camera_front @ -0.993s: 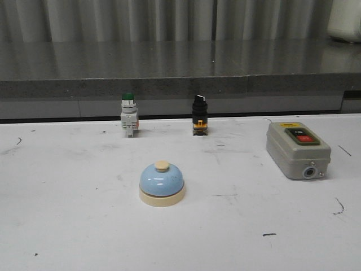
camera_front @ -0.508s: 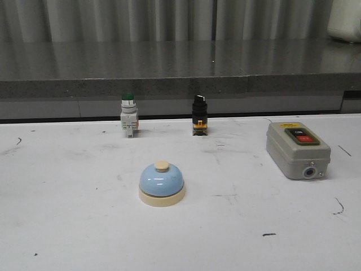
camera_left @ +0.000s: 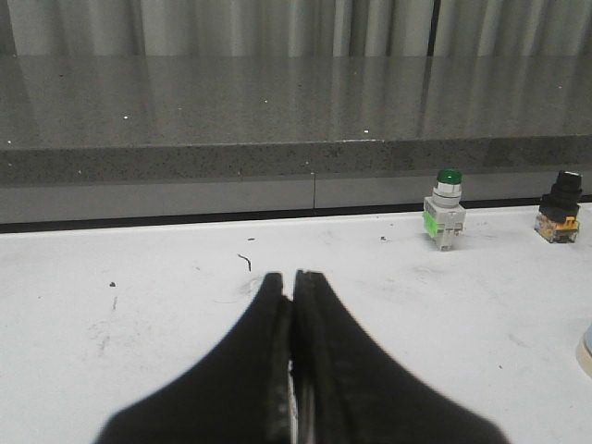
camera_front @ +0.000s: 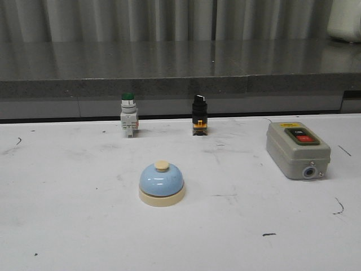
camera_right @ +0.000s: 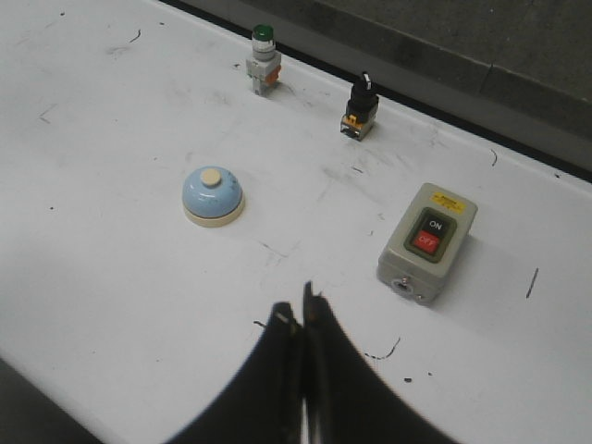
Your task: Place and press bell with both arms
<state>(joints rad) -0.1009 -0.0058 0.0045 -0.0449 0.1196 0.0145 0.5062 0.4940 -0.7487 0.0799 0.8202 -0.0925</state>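
the white table point(camera_front: 67, 226) fills the lower part of the front view, scuffed with small dark marks, and runs back to a grey speckled ledge point(camera_front: 169, 87) with a pleated grey curtain point(camera_front: 141, 20) behind it. on the right side of the table lies the grey switch box point(camera_front: 297, 150), with a black on button and a red off button on its top face and a round port on its near end. the bell point(camera_front: 162, 183) sits upright on the table near the middle, slightly left of centre, closer to the robot than the other items; its light-blue dome rests on a cream base with a cream knob on top, and nothing touches it. farther back, near the table's rear edge, stand two small switches well apart from each other: a green-capped push-button point(camera_front: 128, 114) on the left and a black-knobbed selector switch point(camera_front: 199, 114) with a yellow-orange base to its right. neither arm shows in the front view. in the wrist views the left gripper point(camera_left: 292, 291) has its dark fingers pressed together, holding nothing, above bare table, and the right gripper point(camera_right: 302, 319) is likewise closed and empty, raised above the table's near side with the bell off toward the left.
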